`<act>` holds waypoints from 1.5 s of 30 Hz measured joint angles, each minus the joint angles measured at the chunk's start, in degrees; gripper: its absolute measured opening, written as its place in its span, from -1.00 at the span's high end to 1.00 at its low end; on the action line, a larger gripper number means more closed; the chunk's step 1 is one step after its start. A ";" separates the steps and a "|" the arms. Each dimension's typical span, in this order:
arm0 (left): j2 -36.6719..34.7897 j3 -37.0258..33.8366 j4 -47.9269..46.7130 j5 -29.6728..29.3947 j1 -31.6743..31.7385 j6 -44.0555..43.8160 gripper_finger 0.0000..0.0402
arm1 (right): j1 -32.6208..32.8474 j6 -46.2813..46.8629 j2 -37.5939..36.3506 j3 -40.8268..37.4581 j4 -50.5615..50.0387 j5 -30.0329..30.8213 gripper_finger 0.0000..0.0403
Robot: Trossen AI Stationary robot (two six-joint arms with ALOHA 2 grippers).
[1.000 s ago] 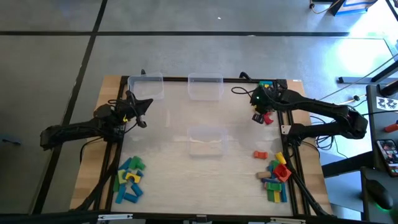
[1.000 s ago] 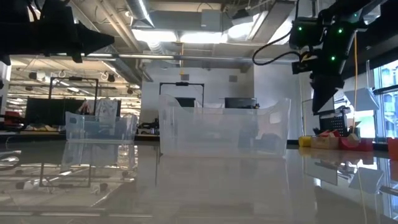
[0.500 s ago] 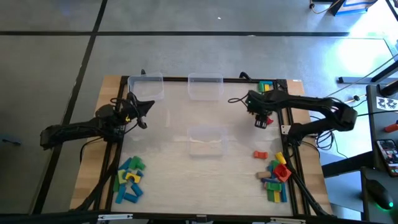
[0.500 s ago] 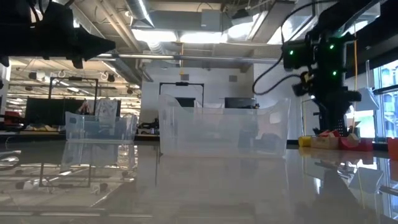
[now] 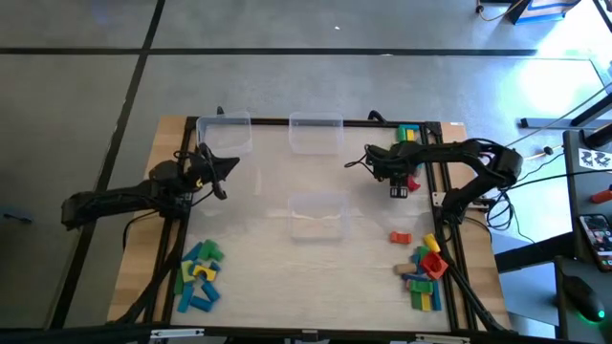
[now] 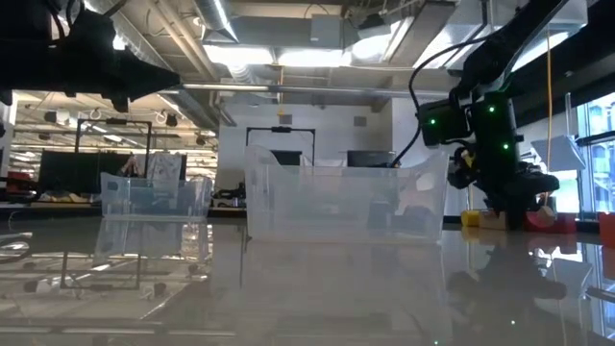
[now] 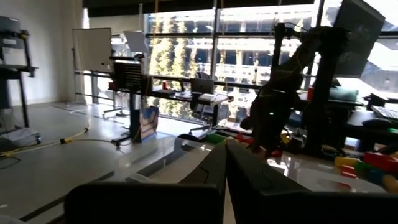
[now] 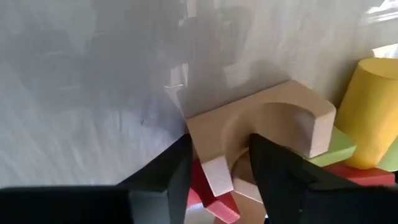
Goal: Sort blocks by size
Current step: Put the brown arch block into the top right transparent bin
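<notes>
My right gripper stands low over the table's far right part, pointing down, open. Its fingers stand on either side of one leg of a pale wooden arch block. The arch lies on a red block beside a yellow cylinder and a green block. More blocks lie in piles at the near right and near left, and an orange one lies alone. My left gripper is shut, raised at the left. My right gripper comes from above with one finger outside the arch's leg and the other in the arch's hollow. Whether either finger touches the block I cannot tell. The arch lies flat on the blocks beneath it.
Three clear tubs stand on the table: two along the far edge and one in the middle. Green, blue and yellow blocks lie in the far right corner. Black frame rails run along the table's sides.
My right gripper has come down from well above the table to just over the blocks at the far right, rolling its wrist as it sank. My left arm has kept its place.
</notes>
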 joint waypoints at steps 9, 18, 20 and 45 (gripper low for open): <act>5.59 0.02 3.09 2.29 -0.04 -0.29 0.97 | 0.00 -0.27 -1.21 0.00 0.00 0.91 0.76; 14.45 5.87 2.63 2.32 -1.64 0.34 0.97 | 0.85 0.22 -6.16 2.44 -0.46 0.31 0.76; 16.55 7.15 2.07 2.32 -2.12 0.21 0.97 | 1.21 0.17 -7.36 4.26 -0.91 0.23 0.76; 26.26 11.17 -2.02 1.65 -2.27 1.73 0.97 | 3.32 1.09 -5.92 8.68 45.82 -10.14 0.74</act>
